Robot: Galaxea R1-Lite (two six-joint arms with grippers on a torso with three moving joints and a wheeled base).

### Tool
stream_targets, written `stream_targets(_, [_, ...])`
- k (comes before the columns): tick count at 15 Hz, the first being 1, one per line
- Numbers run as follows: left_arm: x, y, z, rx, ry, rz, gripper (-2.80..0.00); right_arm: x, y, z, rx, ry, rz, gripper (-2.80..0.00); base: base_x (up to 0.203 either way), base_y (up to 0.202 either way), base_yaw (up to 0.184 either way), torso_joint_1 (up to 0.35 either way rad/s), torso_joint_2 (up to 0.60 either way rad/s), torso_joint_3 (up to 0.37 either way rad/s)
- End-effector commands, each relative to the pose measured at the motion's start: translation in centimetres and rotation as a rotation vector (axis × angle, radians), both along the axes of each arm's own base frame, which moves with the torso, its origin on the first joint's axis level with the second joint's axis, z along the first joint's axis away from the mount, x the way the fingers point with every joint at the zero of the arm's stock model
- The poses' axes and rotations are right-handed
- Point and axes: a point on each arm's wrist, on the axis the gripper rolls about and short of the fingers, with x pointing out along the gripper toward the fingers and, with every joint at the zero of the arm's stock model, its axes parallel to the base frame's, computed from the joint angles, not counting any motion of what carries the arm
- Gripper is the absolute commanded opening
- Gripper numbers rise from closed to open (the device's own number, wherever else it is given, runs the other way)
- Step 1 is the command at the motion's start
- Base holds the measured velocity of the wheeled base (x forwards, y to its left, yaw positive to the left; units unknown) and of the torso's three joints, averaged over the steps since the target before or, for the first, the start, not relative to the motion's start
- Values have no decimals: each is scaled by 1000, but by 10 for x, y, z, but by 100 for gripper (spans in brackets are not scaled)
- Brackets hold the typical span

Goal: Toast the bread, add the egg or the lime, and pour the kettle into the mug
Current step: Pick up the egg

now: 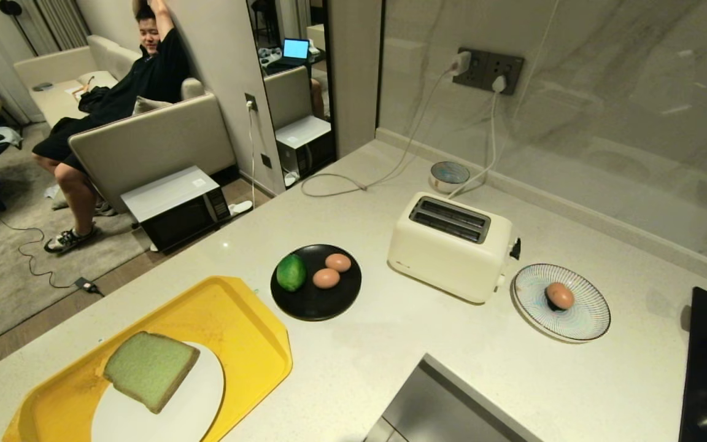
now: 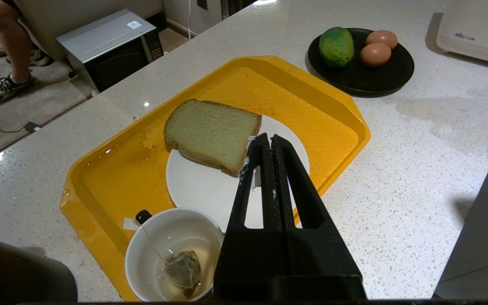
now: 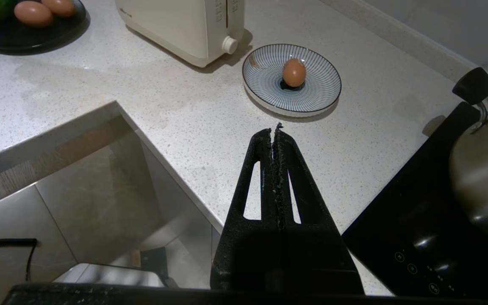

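The pale green bread [image 1: 150, 369] [image 2: 212, 134] lies on a white plate [image 2: 197, 190] in a yellow tray [image 1: 237, 319]. Beside that plate on the tray stands a white mug [image 2: 172, 254] with a tea bag in it. A black plate [image 1: 316, 301] carries the lime [image 1: 291, 272] and two eggs [image 1: 326, 278]. Another egg [image 1: 560, 296] [image 3: 294, 72] rests on a striped plate [image 3: 320, 91], right of the cream toaster [image 1: 452, 245]. My left gripper [image 2: 268, 137] hovers shut high up, short of the white plate and the bread. My right gripper [image 3: 274, 129] is shut above bare counter, short of the striped plate. The kettle is out of view.
A steel pot [image 3: 485, 169] with a black knob sits on a black hob [image 1: 706, 368] at the right. A small white bowl [image 1: 450, 176] and cables lie behind the toaster. The counter has a recess [image 1: 439, 399] at the front. A person sits on a sofa at far left.
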Motion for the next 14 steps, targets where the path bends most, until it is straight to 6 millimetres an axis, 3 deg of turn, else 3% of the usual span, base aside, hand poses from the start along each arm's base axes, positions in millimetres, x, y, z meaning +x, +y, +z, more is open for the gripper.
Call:
stream_targets(1, [0, 0, 0, 0, -1, 1, -280, 0, 0, -1, 0, 3, 0, -280, 0, 0, 0, 0, 0, 0])
stream_targets(14, [0, 0, 0, 4, -1, 1, -280, 0, 0, -1, 0, 3, 0, -280, 0, 0, 0, 0, 0, 0])
